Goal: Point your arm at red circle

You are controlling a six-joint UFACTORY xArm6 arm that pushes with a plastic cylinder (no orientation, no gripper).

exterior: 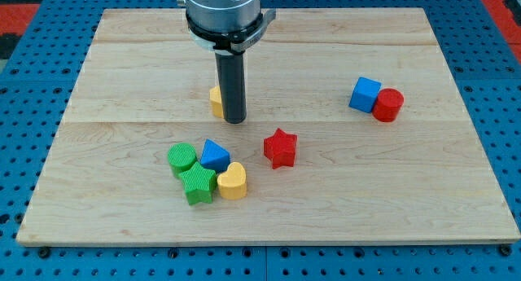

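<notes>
The red circle [388, 105] is a short red cylinder at the view's right, touching a blue cube [365, 94] on its left. My tip [234, 120] rests on the board left of centre, far to the left of the red circle. A yellow block [216, 101] sits just left of the rod, partly hidden by it, so its shape cannot be made out.
A red star [280, 147] lies right of and below my tip. A cluster sits lower left: green cylinder [182, 158], blue triangle [215, 155], green star [198, 185], yellow heart [232, 182]. The wooden board [456, 191] lies on a blue pegboard.
</notes>
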